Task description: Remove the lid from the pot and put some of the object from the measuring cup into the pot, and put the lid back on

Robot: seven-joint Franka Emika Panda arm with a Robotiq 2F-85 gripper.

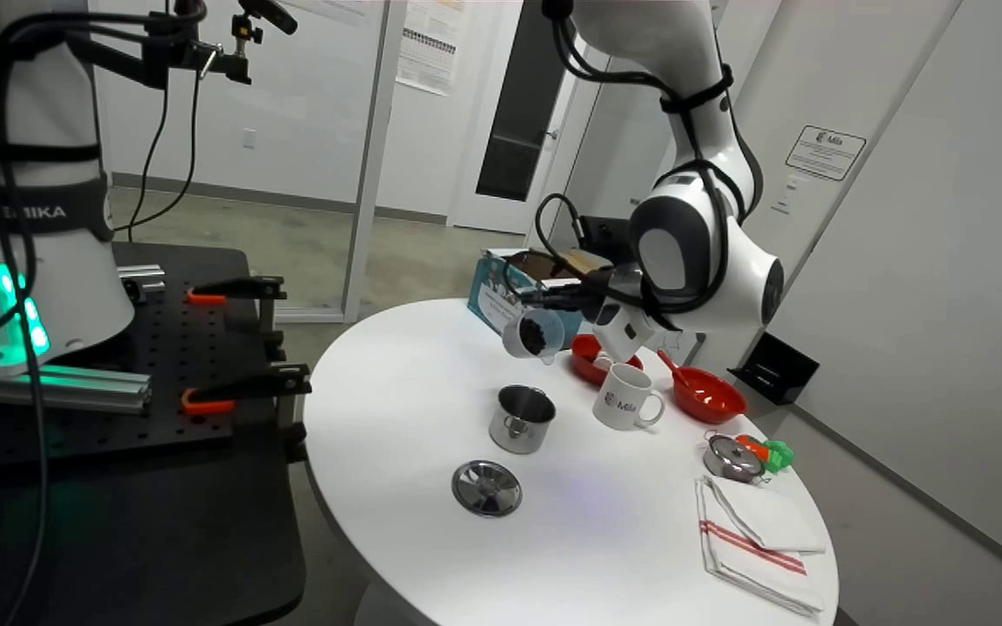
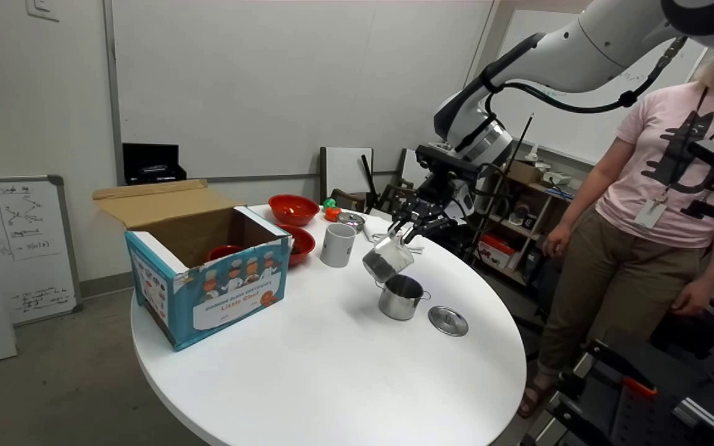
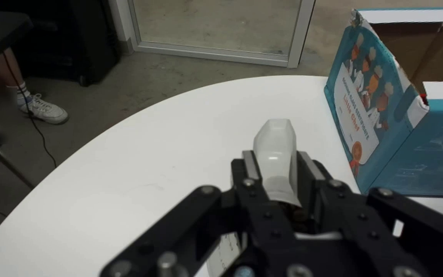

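The shiny silver pot (image 1: pixel 521 430) stands uncovered on the white table, its inside dark. Beside it lies the lid (image 1: pixel 486 489), flat on the tabletop, and both show again as the pot (image 2: pixel 399 305) and the lid (image 2: pixel 448 321). The clear measuring cup (image 1: pixel 514 337), tilted, hangs in the air higher than the pot, with dark pieces (image 1: pixel 533 336) inside. My gripper (image 3: pixel 278 167) is shut on the cup's pale handle (image 3: pixel 276 154) in the wrist view. From there the dark pieces are only partly visible between the fingers; the pot and lid are out of that view.
A white mug (image 1: pixel 627 397) stands near the pot. Red bowls (image 1: pixel 708 396), a lidded metal pot (image 1: pixel 733 458) and folded towels (image 1: pixel 762 543) lie toward one table edge. A blue cardboard box (image 2: pixel 208 282) stands at another edge. A person (image 2: pixel 654 186) is beside the table.
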